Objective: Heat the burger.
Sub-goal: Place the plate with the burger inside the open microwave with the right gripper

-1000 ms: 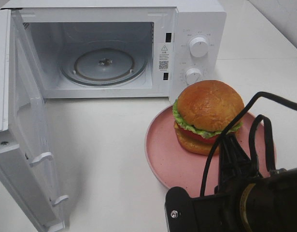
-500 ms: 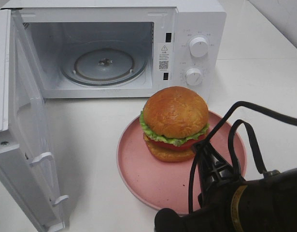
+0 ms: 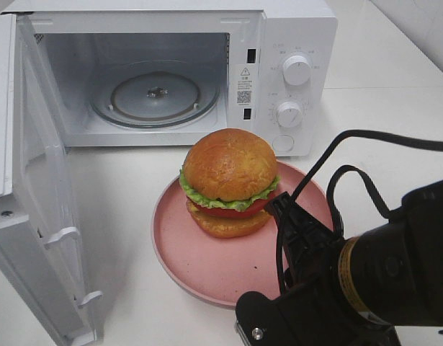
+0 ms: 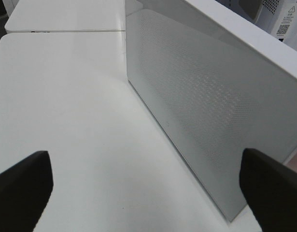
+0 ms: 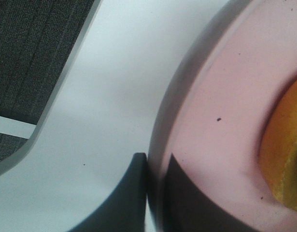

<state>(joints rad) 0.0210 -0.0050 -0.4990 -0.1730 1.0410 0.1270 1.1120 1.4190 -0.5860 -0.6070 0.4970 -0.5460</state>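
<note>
The burger (image 3: 228,184) sits upright toward the back of the pink plate (image 3: 207,270), layers stacked vertically with the top bun uppermost, just in front of the open microwave (image 3: 293,29). The right end effector (image 5: 155,191) is clamped on the plate's near rim, clear of the burger. The left end effector (image 4: 148,188) is spread wide, holding nothing, over the table (image 4: 66,96) beside the microwave door (image 4: 211,111).

Brightly, evenly lit from above, with soft shadows on the surface (image 3: 142,194) beside the microwave door (image 3: 45,209). Mild sheen on the burger (image 3: 228,162) bun. Blurred at close range along the pink plate (image 5: 220,135) in the right wrist view.
</note>
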